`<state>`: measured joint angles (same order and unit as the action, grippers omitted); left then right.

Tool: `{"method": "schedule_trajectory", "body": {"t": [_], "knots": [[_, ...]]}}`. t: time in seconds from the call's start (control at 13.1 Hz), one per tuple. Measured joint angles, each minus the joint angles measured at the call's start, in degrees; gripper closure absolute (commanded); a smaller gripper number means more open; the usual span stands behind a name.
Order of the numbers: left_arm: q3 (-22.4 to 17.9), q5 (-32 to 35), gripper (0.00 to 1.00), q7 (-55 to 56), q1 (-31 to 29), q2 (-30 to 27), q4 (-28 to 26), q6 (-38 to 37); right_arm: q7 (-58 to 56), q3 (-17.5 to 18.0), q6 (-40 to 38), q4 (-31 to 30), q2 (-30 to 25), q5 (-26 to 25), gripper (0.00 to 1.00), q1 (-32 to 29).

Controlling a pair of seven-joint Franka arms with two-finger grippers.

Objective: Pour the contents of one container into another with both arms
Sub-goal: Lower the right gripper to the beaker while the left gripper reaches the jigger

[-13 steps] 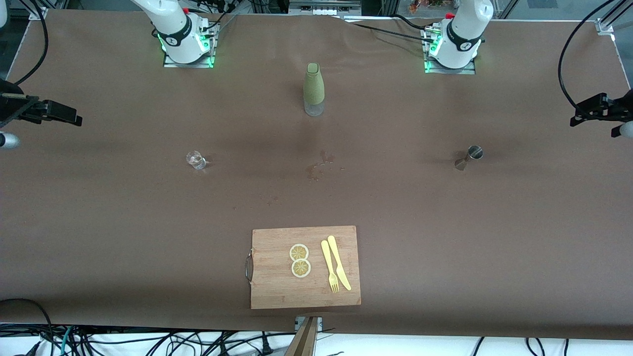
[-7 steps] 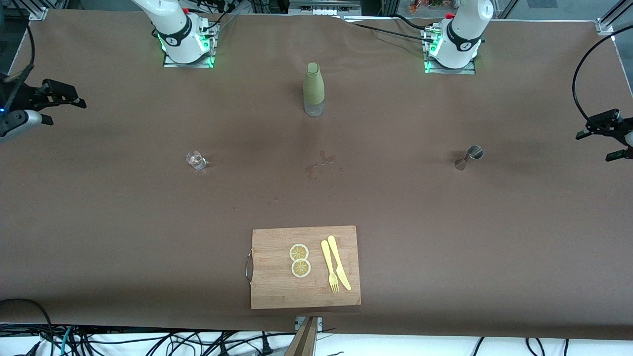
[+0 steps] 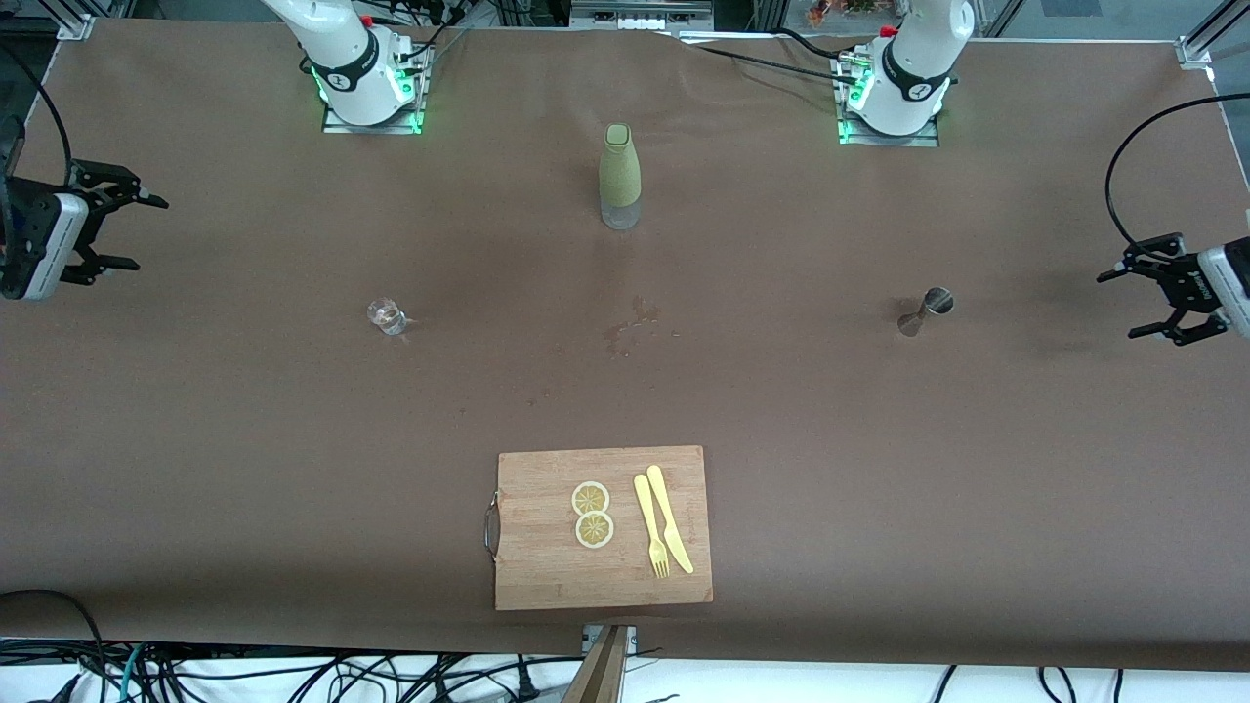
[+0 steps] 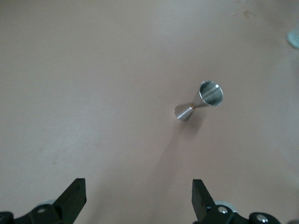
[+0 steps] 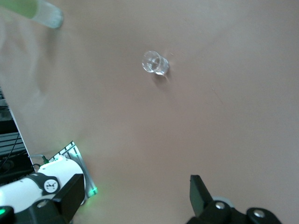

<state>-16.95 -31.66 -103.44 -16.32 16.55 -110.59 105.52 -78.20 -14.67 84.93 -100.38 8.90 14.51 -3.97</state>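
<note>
Approaching | left gripper (image 3: 1145,305) wide, empty, beside steel jigger (image 3: 928,310): light, slick, pinch its waist | right gripper (image 3: 122,231) wide, empty; small glass (image 3: 386,315) nearby: fragile, grasp walls

Even, soft overhead light; wrist views washed out.
Faint shadows are cast beside the jigger (image 3: 926,310) and bottle (image 3: 619,176); the bench (image 3: 879,469) is rendered paler and hazier in both wrist views.

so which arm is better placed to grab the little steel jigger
Left. Its open tool hangs over its own end of the table, beside the small steel hourglass jigger; the right arm's open tool is over the other end.
</note>
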Motion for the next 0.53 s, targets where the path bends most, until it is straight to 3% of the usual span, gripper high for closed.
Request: {"method": "schedule_trajectory", "body": {"t": [0.53], "knots": [[0.0,-11.7,0.0,-34.2,-3.6,8.8,-6.0,-2.6,-34.0,-4.3,0.5,-0.4,16.0,21.1,0.0,-3.6]]}}
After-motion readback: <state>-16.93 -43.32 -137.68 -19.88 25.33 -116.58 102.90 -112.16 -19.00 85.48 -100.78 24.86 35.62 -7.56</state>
